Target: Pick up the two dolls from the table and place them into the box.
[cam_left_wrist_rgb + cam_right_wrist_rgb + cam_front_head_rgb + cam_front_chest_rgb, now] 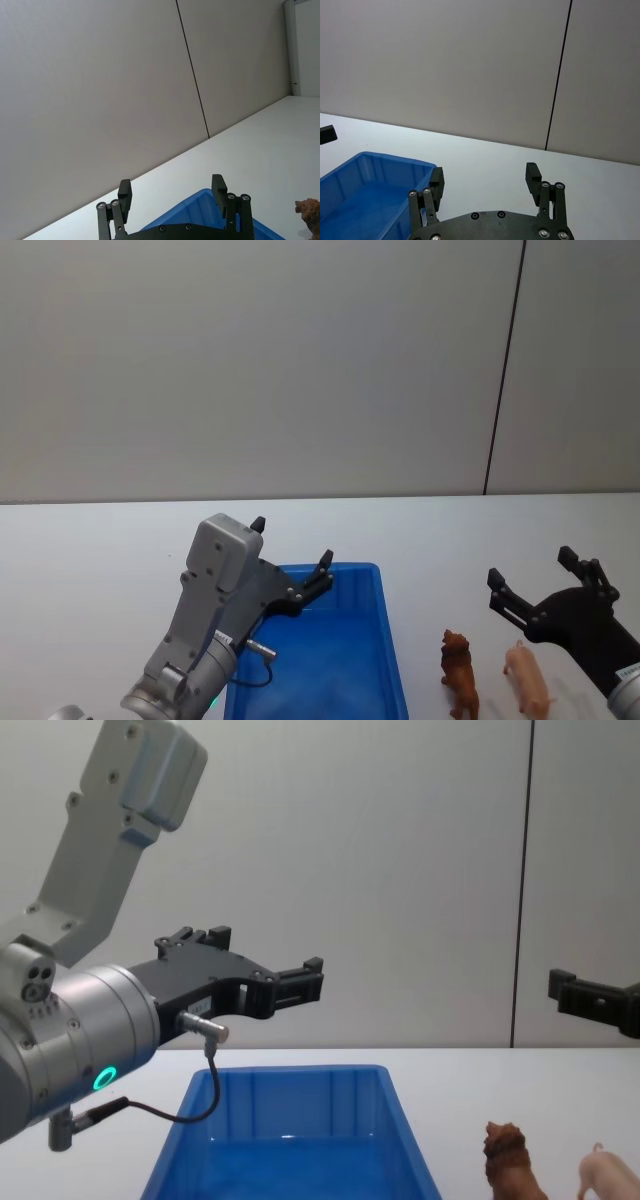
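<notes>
No text, brand or number can be read anywhere. The blue box (356,567) carries no legible marking.

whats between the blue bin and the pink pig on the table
The dark reddish-brown shaggy animal figurine stands between the bright blue plastic bin and the pale pink pig figurine, on the white tabletop, touching neither. The head view shows it.

The box (390,640) is glossy blue plastic. The table (90,540) is smooth matt white. The brown doll (460,672) looks rough and shaggy, the pig (528,678) smooth.
</notes>
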`<state>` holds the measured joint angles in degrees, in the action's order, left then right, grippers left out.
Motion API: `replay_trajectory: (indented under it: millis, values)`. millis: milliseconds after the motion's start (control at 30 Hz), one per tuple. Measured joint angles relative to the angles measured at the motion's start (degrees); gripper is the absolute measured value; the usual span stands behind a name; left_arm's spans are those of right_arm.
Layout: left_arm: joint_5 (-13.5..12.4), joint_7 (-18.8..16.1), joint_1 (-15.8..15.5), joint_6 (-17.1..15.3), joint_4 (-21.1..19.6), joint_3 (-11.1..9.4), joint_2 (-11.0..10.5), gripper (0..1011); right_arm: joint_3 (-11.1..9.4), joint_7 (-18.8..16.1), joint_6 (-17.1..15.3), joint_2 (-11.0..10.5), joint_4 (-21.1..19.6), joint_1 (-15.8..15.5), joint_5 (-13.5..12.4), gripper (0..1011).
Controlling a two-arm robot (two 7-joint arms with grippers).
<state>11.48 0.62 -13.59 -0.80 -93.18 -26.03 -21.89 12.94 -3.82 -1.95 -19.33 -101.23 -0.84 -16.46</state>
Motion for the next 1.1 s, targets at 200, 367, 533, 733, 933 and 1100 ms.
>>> replay_trajectory:
  millis: [200, 367, 533, 733, 933, 1100]
  values:
    - [0.0, 0.0, 0.0, 0.0, 0.0, 0.0, 0.0, 1008, 0.0, 0.0, 0.0, 0.0, 0.0, 0.0, 0.0, 1007]
    - [0.0, 0.0, 0.0, 0.0, 0.0, 0.0, 0.0, 1008, 0.0, 0.0, 0.0, 0.0, 0.0, 0.0, 0.0, 1007]
    - [0.0, 0.0, 0.0, 0.0, 0.0, 0.0, 0.0, 1008, 0.0, 0.0, 0.0, 0.0, 0.0, 0.0, 0.0, 1007]
    - [0.0, 0.0, 0.0, 0.0, 0.0, 0.0, 0.0, 1008, 0.0, 0.0, 0.0, 0.0, 0.0, 0.0, 0.0, 1007]
    - [0.0, 0.0, 0.0, 0.0, 0.0, 0.0, 0.0, 1008, 0.0, 0.0, 0.0, 0.0, 0.0, 0.0, 0.0, 1007]
    - [0.0, 0.0, 0.0, 0.0, 0.0, 0.0, 0.0, 1008, 0.1, 0.1, 0.0, 0.2, 0.1, 0.0, 0.0, 1007]
